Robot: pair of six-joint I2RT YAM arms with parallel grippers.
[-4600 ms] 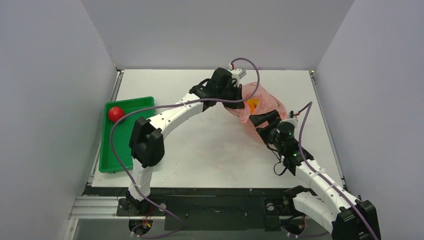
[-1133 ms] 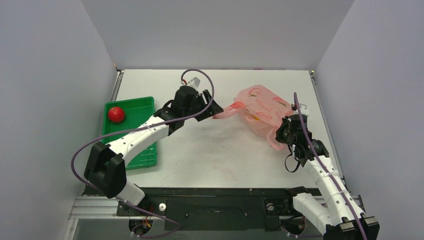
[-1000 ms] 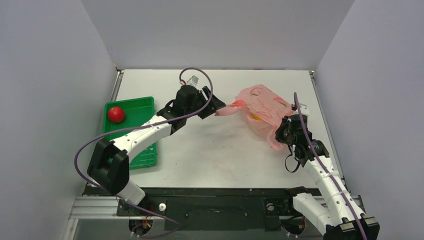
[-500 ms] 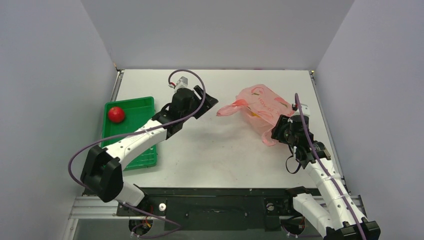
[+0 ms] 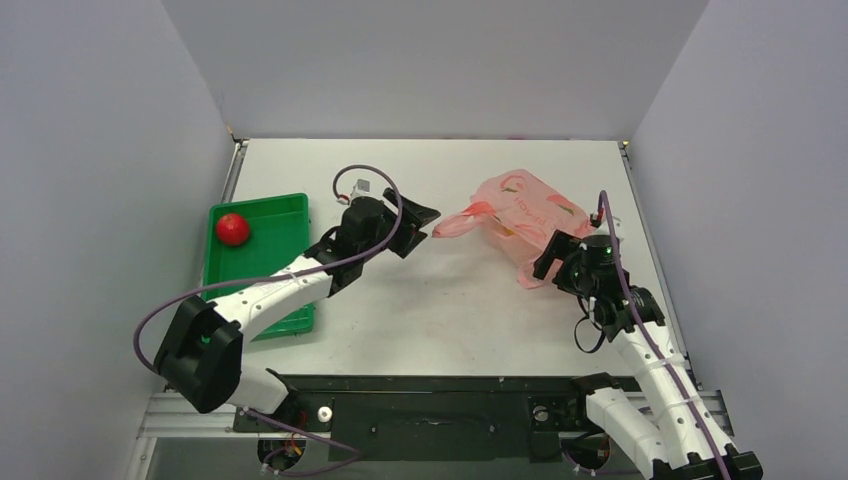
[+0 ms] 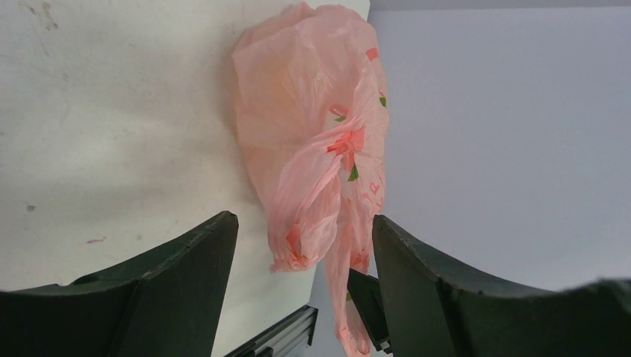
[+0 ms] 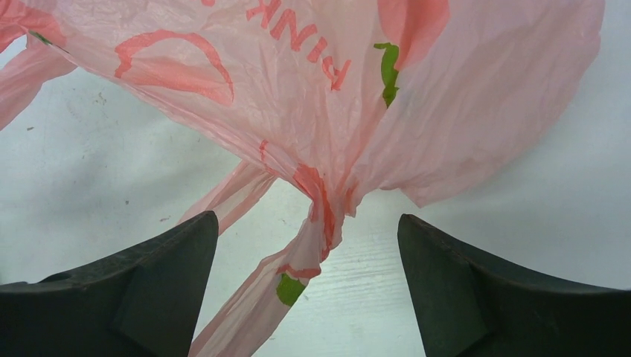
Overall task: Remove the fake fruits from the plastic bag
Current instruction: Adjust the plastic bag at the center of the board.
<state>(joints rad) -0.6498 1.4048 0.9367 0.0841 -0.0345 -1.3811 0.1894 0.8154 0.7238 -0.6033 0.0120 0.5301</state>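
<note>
The pink plastic bag (image 5: 520,212) lies crumpled on the table's right half. The fake fruits stay hidden inside it; only a faint yellowish tint shows through the film (image 6: 286,71). My left gripper (image 5: 417,226) stands open just left of the bag's left handle (image 5: 458,220). In the left wrist view that handle (image 6: 301,234) hangs loose between the spread fingers of this gripper (image 6: 303,222). My right gripper (image 5: 552,260) is open at the bag's near right corner. The twisted handle (image 7: 321,212) hangs in the air between its fingers (image 7: 306,222), touching neither.
A green tray (image 5: 270,215) sits at the table's left edge with a red round fruit (image 5: 232,228) in its far corner. Grey walls close in the table on three sides. The white table (image 5: 450,300) is bare between the two arms.
The right gripper has opened and let go of the bag's handle. The left gripper has drawn back to the left off the other handle. The bag still lies on the table.
</note>
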